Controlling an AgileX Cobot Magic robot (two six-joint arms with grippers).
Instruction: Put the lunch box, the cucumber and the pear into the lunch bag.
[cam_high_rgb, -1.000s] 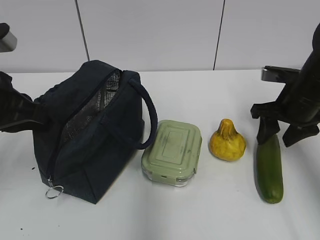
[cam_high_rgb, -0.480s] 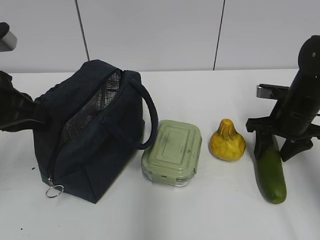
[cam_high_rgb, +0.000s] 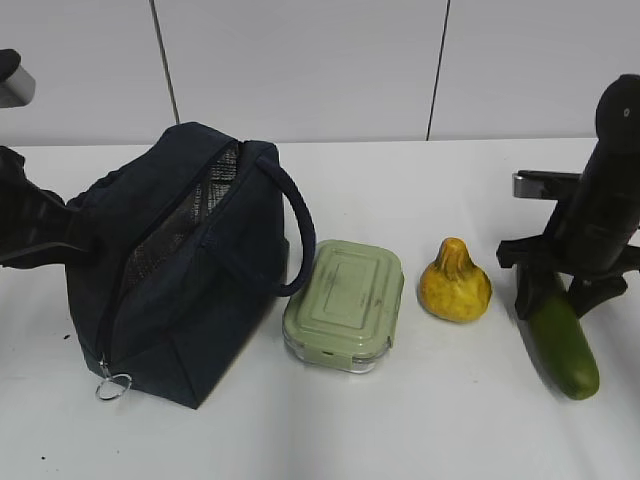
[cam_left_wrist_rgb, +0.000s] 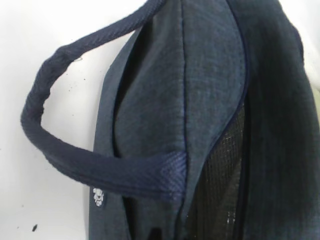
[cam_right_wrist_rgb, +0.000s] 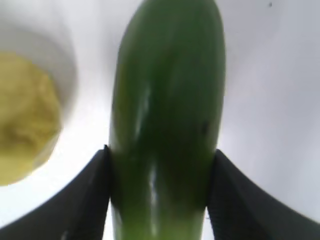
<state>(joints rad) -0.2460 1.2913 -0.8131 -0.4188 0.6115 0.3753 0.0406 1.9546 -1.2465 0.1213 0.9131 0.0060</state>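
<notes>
Right wrist view gives the close look: the right gripper (cam_right_wrist_rgb: 159, 195) has its jaws pressed on both flanks of the cucumber (cam_right_wrist_rgb: 167, 115), with the pear (cam_right_wrist_rgb: 25, 125) blurred beside it. From outside, that gripper (cam_high_rgb: 556, 297) grips the cucumber's (cam_high_rgb: 565, 345) far end at the right of the desk (cam_high_rgb: 420, 430). The box (cam_high_rgb: 343, 304) sits between the pear (cam_high_rgb: 455, 283) and the bag (cam_high_rgb: 170, 270), whose zipper gapes. Left wrist view shows only bag (cam_left_wrist_rgb: 200, 120) fabric and a handle (cam_left_wrist_rgb: 95, 165); the left jaws I cannot make out.
</notes>
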